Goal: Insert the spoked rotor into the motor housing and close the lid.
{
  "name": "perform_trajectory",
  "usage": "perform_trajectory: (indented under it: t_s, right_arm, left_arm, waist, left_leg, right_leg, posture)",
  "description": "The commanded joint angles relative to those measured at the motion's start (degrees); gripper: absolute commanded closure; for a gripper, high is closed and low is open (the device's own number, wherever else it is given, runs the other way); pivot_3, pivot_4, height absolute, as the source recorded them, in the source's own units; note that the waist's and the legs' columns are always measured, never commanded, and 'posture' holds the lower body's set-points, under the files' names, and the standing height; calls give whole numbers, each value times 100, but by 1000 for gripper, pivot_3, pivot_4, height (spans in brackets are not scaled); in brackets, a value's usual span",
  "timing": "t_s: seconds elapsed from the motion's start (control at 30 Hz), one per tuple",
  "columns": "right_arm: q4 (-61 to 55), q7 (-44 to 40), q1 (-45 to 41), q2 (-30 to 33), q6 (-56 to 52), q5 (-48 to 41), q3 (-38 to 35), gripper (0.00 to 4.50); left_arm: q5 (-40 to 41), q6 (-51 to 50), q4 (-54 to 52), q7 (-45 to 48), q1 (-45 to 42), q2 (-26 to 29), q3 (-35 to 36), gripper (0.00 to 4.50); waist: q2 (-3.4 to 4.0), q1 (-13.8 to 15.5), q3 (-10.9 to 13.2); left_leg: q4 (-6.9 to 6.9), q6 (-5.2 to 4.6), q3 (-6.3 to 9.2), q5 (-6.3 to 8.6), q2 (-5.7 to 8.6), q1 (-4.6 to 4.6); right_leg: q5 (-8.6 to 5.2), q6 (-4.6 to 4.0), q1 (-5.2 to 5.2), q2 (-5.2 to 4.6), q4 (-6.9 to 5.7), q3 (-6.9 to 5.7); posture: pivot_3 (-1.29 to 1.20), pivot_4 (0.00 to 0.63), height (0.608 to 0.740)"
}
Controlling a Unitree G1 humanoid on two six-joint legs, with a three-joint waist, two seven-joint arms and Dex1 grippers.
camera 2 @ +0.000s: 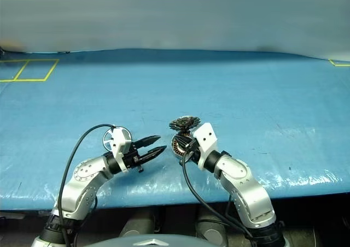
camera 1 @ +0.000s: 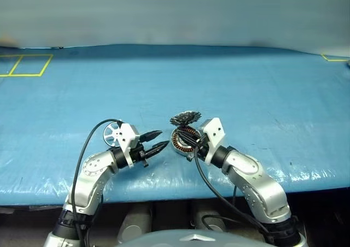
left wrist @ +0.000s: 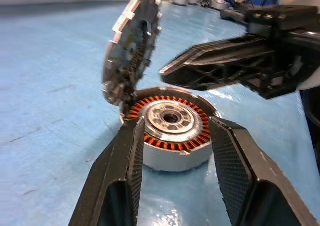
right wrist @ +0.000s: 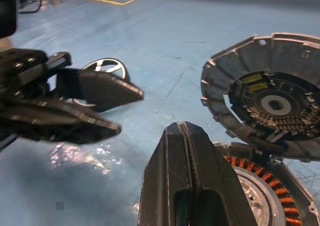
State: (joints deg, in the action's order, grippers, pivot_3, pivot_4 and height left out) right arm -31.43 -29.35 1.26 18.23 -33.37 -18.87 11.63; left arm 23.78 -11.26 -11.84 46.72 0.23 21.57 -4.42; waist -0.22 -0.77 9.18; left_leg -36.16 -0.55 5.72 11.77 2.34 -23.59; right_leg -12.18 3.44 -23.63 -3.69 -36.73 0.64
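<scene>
Blue-covered surface point(camera 1: 229, 83) underfoot of everything, with the motor housing point(camera 1: 183, 140) near its front edge taken as landmark. Standing open: lid point(camera 1: 185, 117) propped up on edge at the housing's far rim, segmented face toward the coils, touching or hinged there, cannot tell which. Copper ring and central hub bare, nothing seated in them yet.

Right hand point(right wrist: 186, 151) at the housing's right side, fingers pressed fully together, nothing between them; resting against the rim or just clear, cannot tell. Left hand point(camera 1: 154, 139) just left of the housing, fingers partly spread and empty, pointing level toward it.

Spoked rotor point(camera 1: 113, 133) lying flat well left of the housing, behind the left wrist. Nearer the left arm by far, so probably a reach back and away from the housing to fetch it.
</scene>
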Motion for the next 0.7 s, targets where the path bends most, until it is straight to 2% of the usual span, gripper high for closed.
perform_trajectory:
  t_s: [0.03,0.23,0.33,0.57,0.7]
  right_arm:
    - [-366,-217,79,213,-70,-282,-150,4482]
    - [-440,-662,260,978,135,-9,210,4482]
    - [-283,-725,296,1224,526,429,482,4482]
    - [-169,-857,385,1289,740,514,578,4482]
    - [-74,-718,362,1213,726,638,573,4482]
  left_arm:
    - [71,64,-242,-1,-22,113,198,2366]
    - [-397,455,9,5,158,636,410,2366]
    - [-448,75,191,-294,71,757,634,2366]
    - [-60,-628,45,-422,-121,940,1089,2366]
    - [-576,-731,-129,-310,-158,1666,1076,2366]
  waist:
    - [0,-2,0]
    - [-3,0,2]
    - [-4,13,2]
    - [-12,14,6]
    - [-21,-8,12]
  left_leg:
    - [0,0,-1,0,0,0]
    - [3,1,-8,0,1,1]
    - [3,2,-7,0,0,3]
    - [3,3,-3,-1,2,0]
    - [4,5,-5,-1,-2,2]
  right_leg:
    - [-1,-1,0,0,0,0]
    - [-3,-3,-2,-3,2,3]
    - [-4,-4,0,-4,0,1]
    - [-4,-1,-1,-5,2,-2]
    - [-4,-2,-3,1,-2,-1]
  posture:
    - [0,150,740]
    - [0,150,740]
    - [0,150,740]
    - [0,150,740]
    - [0,150,740]
